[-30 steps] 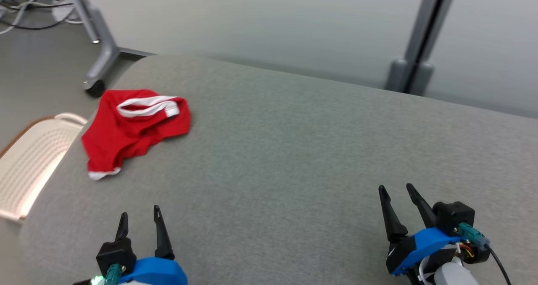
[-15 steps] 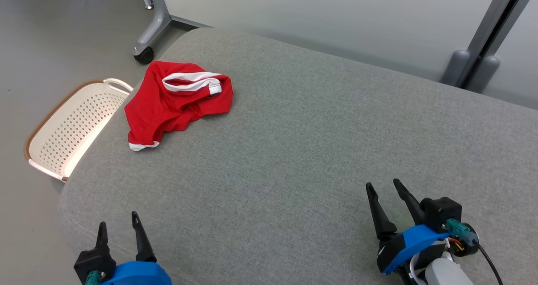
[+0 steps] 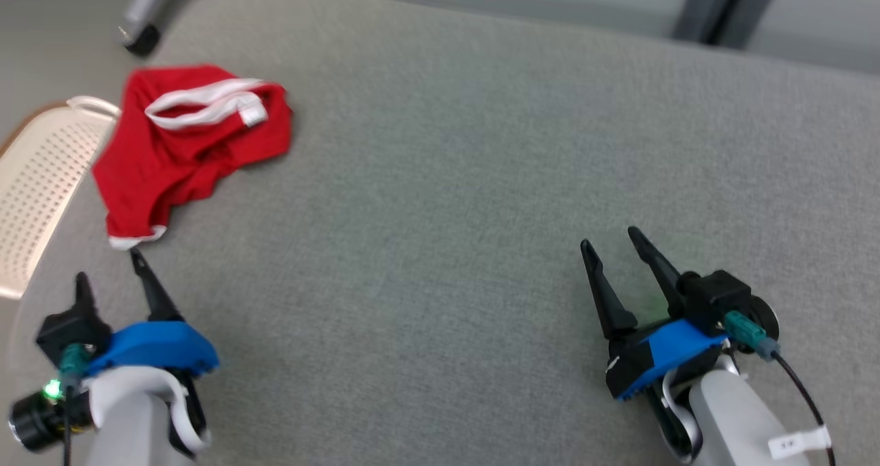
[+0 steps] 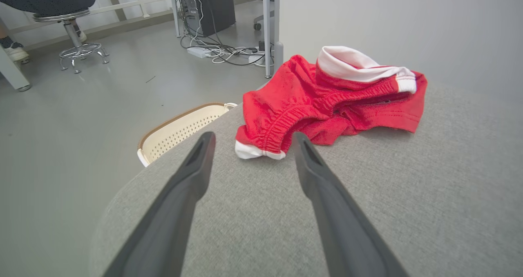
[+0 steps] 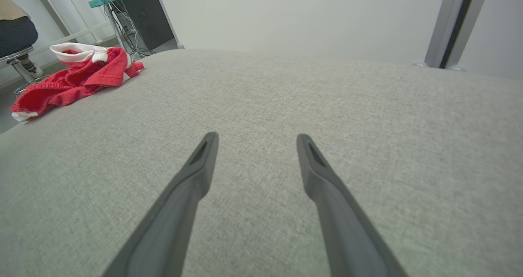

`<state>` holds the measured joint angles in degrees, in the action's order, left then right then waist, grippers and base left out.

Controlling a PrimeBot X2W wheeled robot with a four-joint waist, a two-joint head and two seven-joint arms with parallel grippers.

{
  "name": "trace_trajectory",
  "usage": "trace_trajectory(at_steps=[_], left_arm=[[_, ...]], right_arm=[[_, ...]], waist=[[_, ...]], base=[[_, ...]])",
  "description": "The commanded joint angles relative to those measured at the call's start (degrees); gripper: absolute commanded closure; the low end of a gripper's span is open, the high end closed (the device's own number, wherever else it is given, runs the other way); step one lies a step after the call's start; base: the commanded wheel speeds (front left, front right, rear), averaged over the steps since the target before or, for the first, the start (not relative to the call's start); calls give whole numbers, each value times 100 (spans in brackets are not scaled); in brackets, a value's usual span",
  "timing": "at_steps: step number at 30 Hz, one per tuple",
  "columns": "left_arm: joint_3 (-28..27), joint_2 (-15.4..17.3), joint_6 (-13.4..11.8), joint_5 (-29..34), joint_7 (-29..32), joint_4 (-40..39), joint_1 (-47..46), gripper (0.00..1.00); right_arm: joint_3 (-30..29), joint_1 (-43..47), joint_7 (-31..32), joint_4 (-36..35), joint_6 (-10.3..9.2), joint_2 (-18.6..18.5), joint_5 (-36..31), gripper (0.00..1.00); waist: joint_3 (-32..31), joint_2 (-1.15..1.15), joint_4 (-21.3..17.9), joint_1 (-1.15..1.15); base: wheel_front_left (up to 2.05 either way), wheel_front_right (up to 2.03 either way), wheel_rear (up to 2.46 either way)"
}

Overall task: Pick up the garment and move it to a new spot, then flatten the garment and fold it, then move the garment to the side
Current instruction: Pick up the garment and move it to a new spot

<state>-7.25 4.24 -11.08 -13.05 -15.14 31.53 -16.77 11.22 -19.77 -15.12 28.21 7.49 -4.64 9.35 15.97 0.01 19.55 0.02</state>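
Note:
A crumpled red garment (image 3: 185, 143) with white trim lies on the grey cushioned surface (image 3: 440, 177) near its far left corner. My left gripper (image 3: 110, 268) stands open at the lower left, its fingertips just short of the garment's white hem. In the left wrist view the garment (image 4: 327, 97) lies right beyond my open left gripper (image 4: 250, 137). My right gripper (image 3: 608, 238) is open over bare cushion at the lower right, far from the garment (image 5: 69, 79). Nothing sits between the fingers of my right gripper (image 5: 257, 137).
A cream perforated basket (image 3: 34, 184) with a brown rim stands on the floor beside the cushion's left edge. A wheeled frame leg (image 3: 141, 23) is behind the garment. A stool (image 4: 73, 36), cables and a computer tower (image 4: 208, 3) stand farther off on the floor.
The head camera has tilted down and swung, shifting the whole picture. My left gripper has come forward toward the garment's hem. The garment lies as before.

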Motion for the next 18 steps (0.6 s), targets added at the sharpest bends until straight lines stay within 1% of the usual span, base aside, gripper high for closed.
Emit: trace_trajectory(at_steps=[1,7,9,13,18], left_arm=[[-98,85,-33,45,0,58,-200,0],[-397,463,-135,199,1,667,-935,0],[-476,636,-140,207,1,862,-1120,0],[-545,780,-96,197,1,1339,-1432,0],[-586,964,-125,144,11,2053,-1835,0]], right_arm=[[64,-76,1,-88,1,-68,47,0],[367,-277,0,-495,1,-295,226,0],[446,-338,0,-609,1,-377,271,0],[503,-438,1,-769,1,-509,343,0],[484,-513,2,-826,0,-637,419,0]], waist=[[83,-1,-68,-2],[524,-1,-425,-2],[670,-1,-540,-2],[907,-1,-720,-2],[1105,-1,-861,-2]], base=[[0,0,0],[0,0,0],[0,0,0],[0,0,0],[0,0,0]])
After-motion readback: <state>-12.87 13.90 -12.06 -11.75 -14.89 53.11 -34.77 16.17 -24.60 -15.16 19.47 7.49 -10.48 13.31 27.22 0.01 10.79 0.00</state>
